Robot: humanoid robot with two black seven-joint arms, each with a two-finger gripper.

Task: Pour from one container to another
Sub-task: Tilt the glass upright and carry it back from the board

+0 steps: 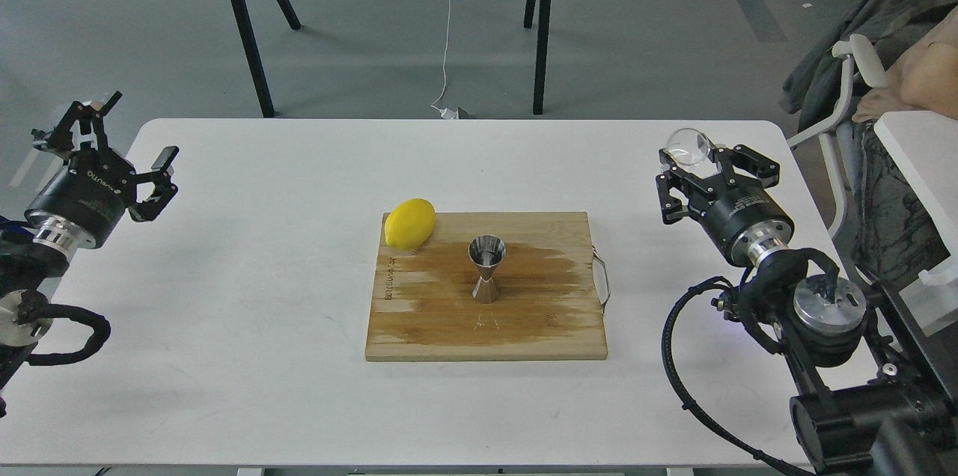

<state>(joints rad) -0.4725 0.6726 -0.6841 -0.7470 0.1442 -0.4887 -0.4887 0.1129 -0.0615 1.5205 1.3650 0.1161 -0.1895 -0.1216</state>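
Observation:
The steel jigger [486, 269] stands upright in the middle of the wooden cutting board [539, 326]. The clear glass cup [689, 146] is up in the air over the table's right side, far from the jigger, seen nearly end-on and tilted. My right gripper [697, 156] is shut on it, pointing away from me. My left gripper [129, 135] hangs open and empty over the table's left edge, far from the board.
A yellow lemon [409, 223] lies on the board's back left corner. A metal handle [603, 278] sticks out of the board's right side. A white chair [853, 64] and a seated person [928, 72] are at the right beyond the table.

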